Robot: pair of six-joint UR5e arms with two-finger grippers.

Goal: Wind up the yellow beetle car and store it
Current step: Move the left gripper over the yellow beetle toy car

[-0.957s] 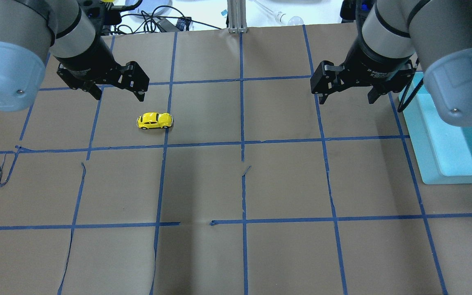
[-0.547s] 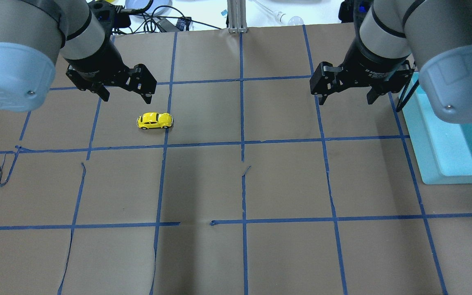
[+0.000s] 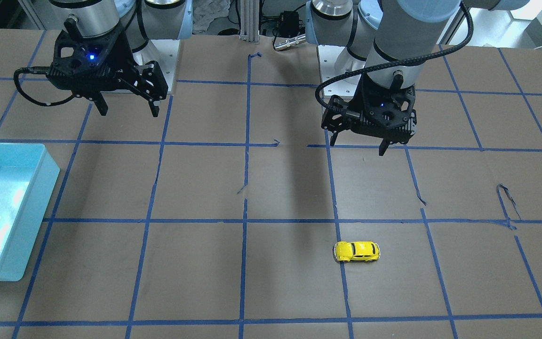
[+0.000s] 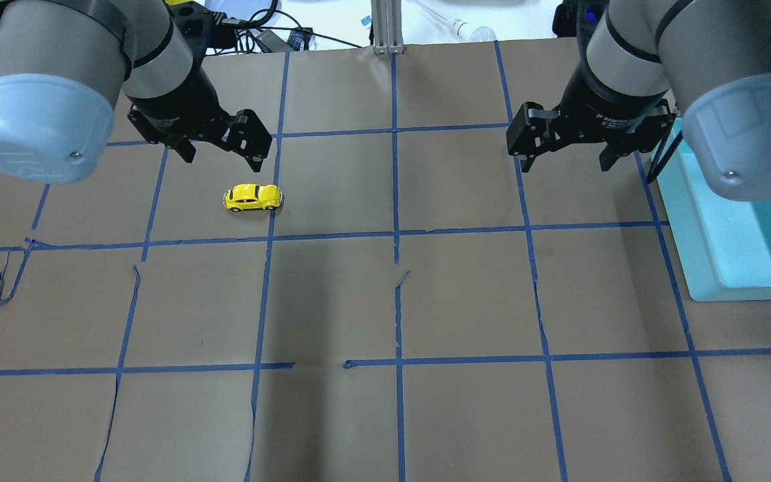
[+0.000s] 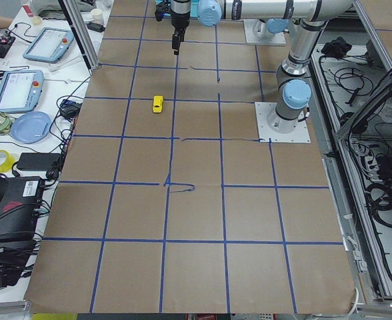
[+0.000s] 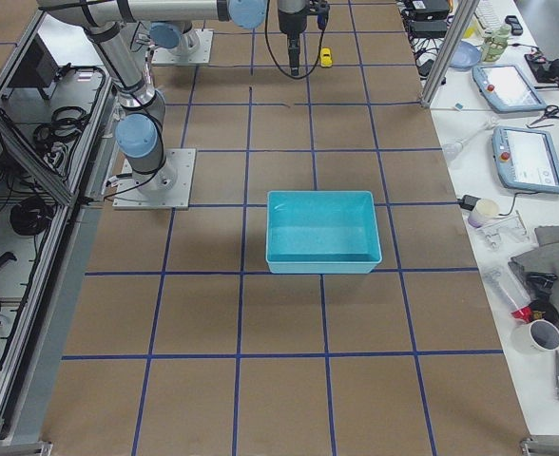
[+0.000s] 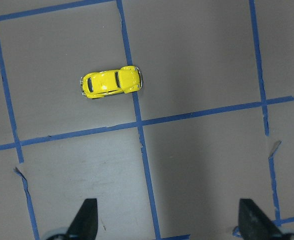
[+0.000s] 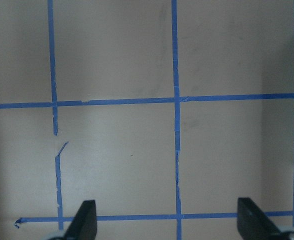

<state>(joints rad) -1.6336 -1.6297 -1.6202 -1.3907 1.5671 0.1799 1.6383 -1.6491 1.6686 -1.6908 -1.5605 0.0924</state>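
Note:
The yellow beetle car (image 4: 253, 197) stands on its wheels on the brown paper, left of the table's middle; it also shows in the front view (image 3: 356, 251), the left wrist view (image 7: 111, 82), the left side view (image 5: 157, 104) and the right side view (image 6: 325, 57). My left gripper (image 4: 223, 151) is open and empty, hovering above the table just behind the car, apart from it; in the front view (image 3: 358, 145) it hangs well behind the car. My right gripper (image 4: 565, 160) is open and empty above the table's right half (image 3: 126, 110).
A light-blue bin (image 4: 747, 234) stands at the table's right edge, beside the right arm; it shows in the front view (image 3: 3, 212) and the right side view (image 6: 321, 232). Blue tape lines grid the brown paper, with torn bits (image 4: 7, 278). Cables and clutter lie beyond the far edge.
My left gripper has moved to the right and slightly forward, closer to the car. The car and the right gripper have stayed in place.

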